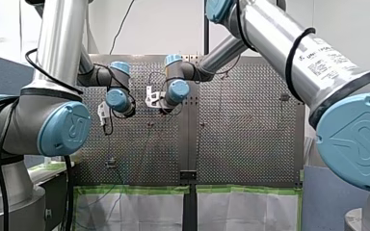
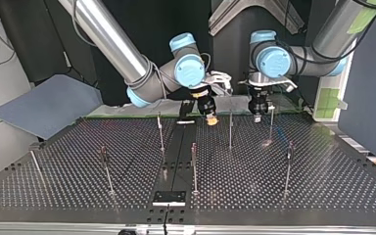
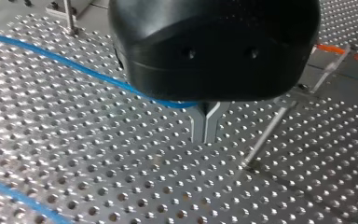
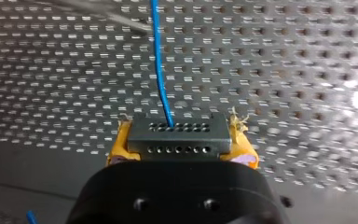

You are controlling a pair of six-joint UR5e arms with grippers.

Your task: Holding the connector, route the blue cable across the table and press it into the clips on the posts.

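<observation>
In my right claw, the connector.

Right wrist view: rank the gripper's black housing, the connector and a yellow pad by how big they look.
1. black housing, though it is nearest the camera.
2. connector.
3. yellow pad, partly hidden by the connector.

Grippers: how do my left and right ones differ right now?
My right gripper has yellow pads; my left gripper has bare metal fingers. The right clamps the connector; the left's fingers are shut together, with the blue cable running to their base. Both hang over the perforated table.
</observation>
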